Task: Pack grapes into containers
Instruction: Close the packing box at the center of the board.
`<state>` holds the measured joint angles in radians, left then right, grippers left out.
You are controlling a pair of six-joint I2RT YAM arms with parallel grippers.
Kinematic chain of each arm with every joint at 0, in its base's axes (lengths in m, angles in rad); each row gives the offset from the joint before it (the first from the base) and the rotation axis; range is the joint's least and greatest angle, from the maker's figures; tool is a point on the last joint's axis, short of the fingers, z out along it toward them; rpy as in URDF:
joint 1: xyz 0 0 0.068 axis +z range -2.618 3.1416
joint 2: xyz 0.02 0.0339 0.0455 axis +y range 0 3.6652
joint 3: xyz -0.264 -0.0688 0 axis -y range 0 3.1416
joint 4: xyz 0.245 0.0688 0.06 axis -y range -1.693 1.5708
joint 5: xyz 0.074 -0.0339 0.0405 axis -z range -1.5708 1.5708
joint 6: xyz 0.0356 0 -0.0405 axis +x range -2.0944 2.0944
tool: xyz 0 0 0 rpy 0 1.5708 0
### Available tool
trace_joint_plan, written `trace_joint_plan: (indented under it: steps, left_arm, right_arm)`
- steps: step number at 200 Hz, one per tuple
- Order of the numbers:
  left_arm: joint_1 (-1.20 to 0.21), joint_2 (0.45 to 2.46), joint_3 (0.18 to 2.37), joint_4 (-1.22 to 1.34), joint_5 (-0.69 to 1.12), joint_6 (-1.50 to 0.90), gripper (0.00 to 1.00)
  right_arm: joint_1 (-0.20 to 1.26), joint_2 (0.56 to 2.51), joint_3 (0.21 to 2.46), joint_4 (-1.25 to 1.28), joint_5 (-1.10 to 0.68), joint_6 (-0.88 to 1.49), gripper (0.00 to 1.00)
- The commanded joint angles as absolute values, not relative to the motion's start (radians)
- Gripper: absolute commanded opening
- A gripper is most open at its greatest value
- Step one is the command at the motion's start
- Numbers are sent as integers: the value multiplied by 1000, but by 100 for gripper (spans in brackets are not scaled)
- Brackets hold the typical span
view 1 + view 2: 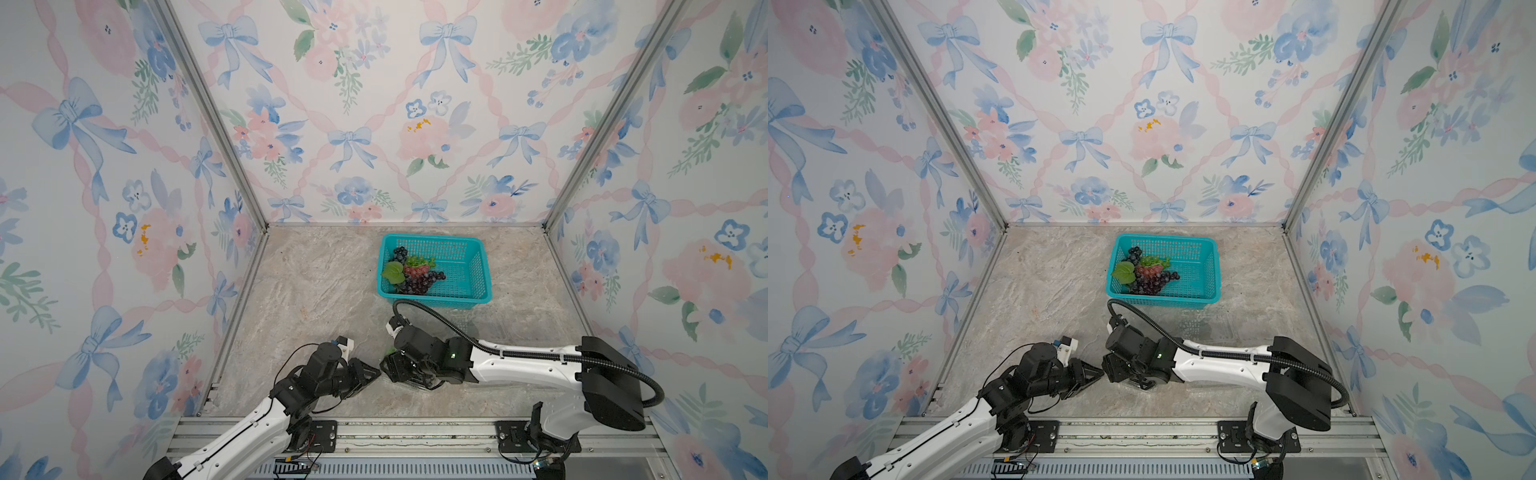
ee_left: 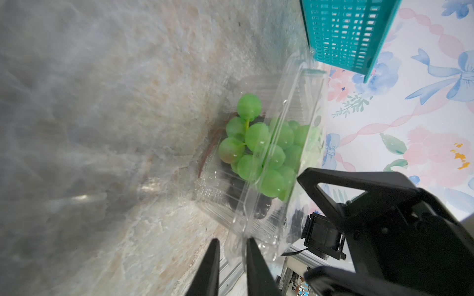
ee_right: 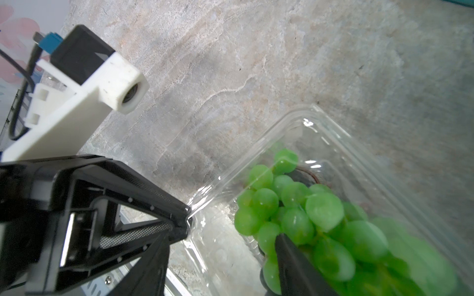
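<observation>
One green bunch (image 2: pixel 256 151) lies in a clear container (image 3: pixel 341 133) near the middle of the worktop's (image 1: pixel 316 291) front edge, between the two arms. By the look of it, that is the only packing done so far. The container's lid looks raised rather than snapped down, so even this box does not seem finished.

Several more grapes (image 1: pixel 415 276) wait in the teal basket (image 1: pixel 478 253) towards the back edge: dark, green and red clusters with a leaf, piled too closely to count for certain. A faint ribbed glint near the right edge, just in front of the basket, may be a second clear box (image 1: pixel 1212 328), though it is too transparent to be sure.

The left gripper (image 2: pixel 232 239) has its fingers drawn almost together, with the container's thin plastic lip between them, so it appears to be about to pinch the rim at the near corner. The right gripper (image 1: pixel 390 368) sits over the box with its jaws apart. One finger (image 3: pixel 295 258) is buried among the green berries, and I cannot tell whether it grips the bunch or merely rests in it.

Most of the job remains: closing this lid, then moving the basket's bunches into containers
</observation>
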<state>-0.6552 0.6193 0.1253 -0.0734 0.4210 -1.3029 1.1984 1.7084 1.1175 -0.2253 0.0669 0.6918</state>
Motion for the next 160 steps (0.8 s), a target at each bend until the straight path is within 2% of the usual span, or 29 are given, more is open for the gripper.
trace_joint_plan:
  steps: [1,54,96,121,136,160]
  left_arm:
    - [-662,621,114,-55,376,-1314,19]
    - [-668,638,96,-49,356,-1307,7]
    - [-667,641,110,-50,349,-1290,4]
    - [-668,628,131,-57,341,-1286,10]
    - [-668,618,148,-64,330,-1284,22]
    - [-667,607,200,-92,306,-1290,31]
  right_arm:
    - [1192,1746,1074,-299,40,713,65]
    - [1192,1745,1069,-295,39,716,65]
    - [1190,1732,1072,-303,41,712,65]
    - [1182,1663,1073,-348,62,700,67]
    - [1169,1576,1058,-379,69,701,72]
    - [1160,1457,1021,-444,77,715,77]
